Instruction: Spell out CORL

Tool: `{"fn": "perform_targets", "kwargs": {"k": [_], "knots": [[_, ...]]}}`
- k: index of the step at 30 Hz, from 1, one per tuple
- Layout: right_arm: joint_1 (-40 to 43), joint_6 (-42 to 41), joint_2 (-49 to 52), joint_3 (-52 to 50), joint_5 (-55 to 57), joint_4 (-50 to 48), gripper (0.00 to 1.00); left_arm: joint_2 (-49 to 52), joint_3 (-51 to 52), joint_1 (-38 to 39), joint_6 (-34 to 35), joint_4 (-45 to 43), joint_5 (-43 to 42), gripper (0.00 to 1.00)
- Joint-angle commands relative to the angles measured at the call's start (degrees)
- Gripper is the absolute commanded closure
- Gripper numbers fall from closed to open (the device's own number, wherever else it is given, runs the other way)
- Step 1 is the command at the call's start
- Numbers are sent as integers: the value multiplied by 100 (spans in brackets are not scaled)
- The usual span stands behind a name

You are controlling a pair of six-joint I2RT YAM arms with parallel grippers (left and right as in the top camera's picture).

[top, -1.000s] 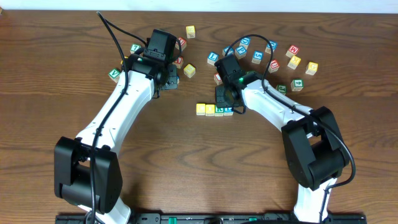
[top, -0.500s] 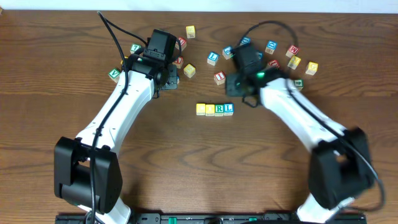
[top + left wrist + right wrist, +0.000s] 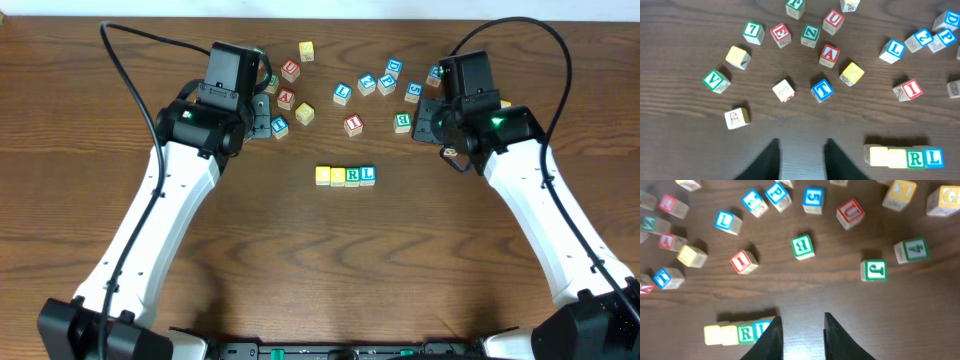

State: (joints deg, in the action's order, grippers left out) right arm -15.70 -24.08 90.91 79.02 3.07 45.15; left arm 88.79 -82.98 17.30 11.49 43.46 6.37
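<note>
The left end effector (image 3: 801, 159) hangs over the dark wooden table (image 3: 685, 150), its black jaws parted with only bare wood between them. Just to its right lies a row of four cubes (image 3: 903, 157), touching side by side: two yellow-topped, a green R, a blue L. Farther off, loose cubes lie scattered, among them a blue T cube (image 3: 821, 90), a red A cube (image 3: 829, 54) and a green V cube (image 3: 716, 81).
</note>
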Motion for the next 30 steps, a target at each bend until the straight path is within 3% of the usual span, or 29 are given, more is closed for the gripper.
{"fn": "perform_targets", "kwargs": {"k": [1,9,17,21,30], "knots": [[28,164,-66,87,46,72,76,-72,-101,-37,-55,83,76,63],[28,208,-66,87,44,57,58,-72,-101,-37,-55,238,76,45],[28,205,-57,85,46,94,50,-72,-92,-37,-52,238,76,40],[28,195,9,83,44,203,51,-70,-68,-35,-50,236,70,42],[22,184,459,79,-334,520,57,184,4,-35,-48,236,-531,60]]}}
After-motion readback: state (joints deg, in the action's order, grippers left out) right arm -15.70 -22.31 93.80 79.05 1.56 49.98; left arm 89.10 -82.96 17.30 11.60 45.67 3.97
